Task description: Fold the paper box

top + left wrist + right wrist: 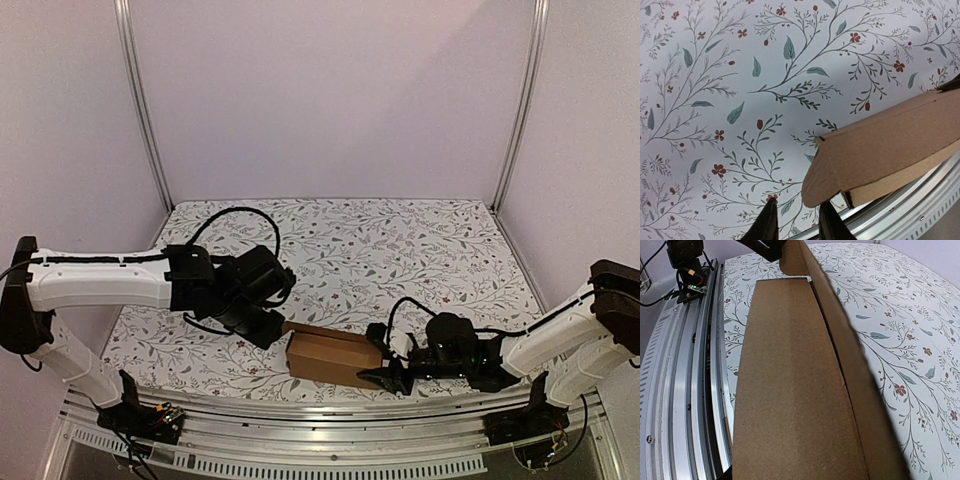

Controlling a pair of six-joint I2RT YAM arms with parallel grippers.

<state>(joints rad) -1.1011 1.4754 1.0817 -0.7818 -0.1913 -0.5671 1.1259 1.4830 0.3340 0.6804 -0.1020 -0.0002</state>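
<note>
The paper box (332,357) is a plain brown narrow carton lying near the table's front edge, between my two grippers. My left gripper (272,330) is at its left end. In the left wrist view its fingers (766,226) stand apart with nothing between them, and the box's rounded end flap (832,177) hangs just above the right finger. My right gripper (385,377) is at the box's right end. In the right wrist view the box (790,390) fills the frame and hides the fingers.
The floral table cover (400,250) stretches behind the box. The metal rail (330,412) of the table's front edge runs just in front of the box and shows in the right wrist view (695,390). The enclosure walls stand left, right and behind.
</note>
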